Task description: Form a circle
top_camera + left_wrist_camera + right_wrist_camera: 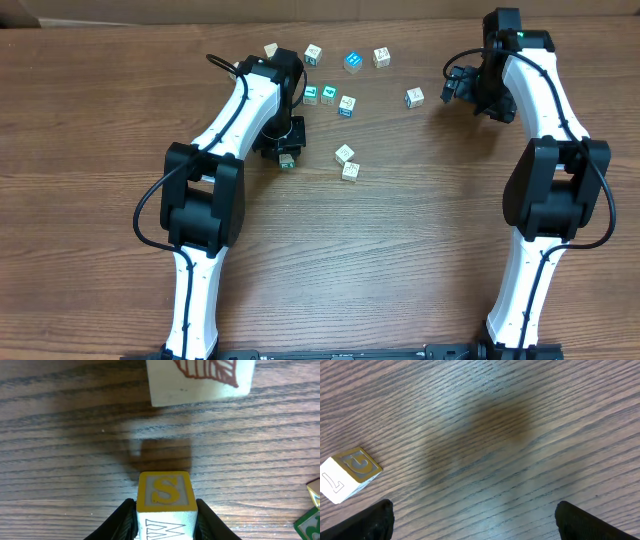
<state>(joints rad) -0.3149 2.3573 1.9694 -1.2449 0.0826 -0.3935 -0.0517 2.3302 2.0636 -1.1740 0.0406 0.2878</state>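
The left gripper [166, 519] is clamped on a small S block [166, 492]. One black finger [125, 521] presses against each side, and the yellow face with the S is turned up toward the wrist camera. The block's shadow falls on the wooden table [60, 460] a little ahead of it, apart from the block itself.

Just beyond that shadow lies a pale leaf block [200, 380] with a red-brown drawing. A green-rimmed block [311, 522] peeks in at the right edge.

From above, the left gripper [287, 150] hangs a bit left of the table's middle. The other letter blocks [329, 93] lie loose and scattered, in no ring:
- a close pair [347, 162] lies just to the gripper's right;
- a short row of three lies farther back;
- more are strung along the far side, around a solid blue cube [352, 61].

A lone block [414, 96] sits near the right gripper [462, 85], apart from it.

The right gripper stands wide open and holds nothing. In its own camera the right gripper [477, 527] shows a finger [370, 520] in each lower corner with bare wood between. A gold-faced block [350, 472] lies off to the left, clear of both fingers.
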